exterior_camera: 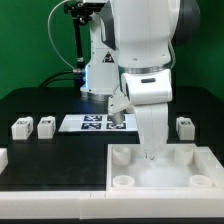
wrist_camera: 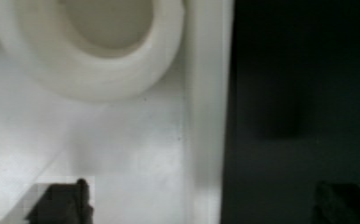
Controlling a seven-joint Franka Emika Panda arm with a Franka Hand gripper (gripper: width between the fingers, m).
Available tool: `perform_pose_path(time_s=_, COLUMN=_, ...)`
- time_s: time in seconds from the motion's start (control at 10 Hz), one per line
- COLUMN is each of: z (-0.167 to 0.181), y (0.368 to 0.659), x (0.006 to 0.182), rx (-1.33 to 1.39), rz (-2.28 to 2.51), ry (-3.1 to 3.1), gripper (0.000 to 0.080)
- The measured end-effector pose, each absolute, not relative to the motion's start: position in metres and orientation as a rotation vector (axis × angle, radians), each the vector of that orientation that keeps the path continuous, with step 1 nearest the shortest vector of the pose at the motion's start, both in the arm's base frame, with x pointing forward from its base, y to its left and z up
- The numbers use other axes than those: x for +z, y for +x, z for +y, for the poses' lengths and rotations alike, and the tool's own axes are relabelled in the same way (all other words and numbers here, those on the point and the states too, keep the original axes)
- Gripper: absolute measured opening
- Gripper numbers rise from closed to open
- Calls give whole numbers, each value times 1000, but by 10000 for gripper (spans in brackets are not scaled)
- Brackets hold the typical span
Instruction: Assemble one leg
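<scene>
Though spread wide, the jaws grip nothing and straddle the tray's rim [wrist_camera: 203, 120] near a round socket [wrist_camera: 88, 45]. One leg [exterior_camera: 184, 126] stands on the tabletop [exterior_camera: 40, 105] nearby, at the exterior view's right; two more legs [exterior_camera: 20, 127] [exterior_camera: 45, 125] stand well left.

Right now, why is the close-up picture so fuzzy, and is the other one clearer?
Wrist view: soft and out of focus; the white tray and its round socket have smeared edges, the fingertips are dark blobs. Exterior view: sharper, evenly lit; the small blocks show their tags, though the arm hides the middle.
</scene>
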State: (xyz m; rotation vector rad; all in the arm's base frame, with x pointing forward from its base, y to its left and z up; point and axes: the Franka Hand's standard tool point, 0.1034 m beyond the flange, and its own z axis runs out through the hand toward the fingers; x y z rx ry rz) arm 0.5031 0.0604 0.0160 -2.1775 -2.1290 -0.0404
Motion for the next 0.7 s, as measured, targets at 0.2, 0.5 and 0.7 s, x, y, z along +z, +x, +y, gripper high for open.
perform_pose_path(time_s=0.2, z=60, y=503, x=16, rx=-40, rz=-2129, ry=-2178, gripper=646)
perform_pose_path(time_s=0.5, z=60, y=503, x=16, rx=-40, rz=-2128, ry=-2179, gripper=649)
perform_pose_path(time_s=0.7, z=62, y=496, x=36, rx=-35, rz=-1929, ry=-2384, gripper=649)
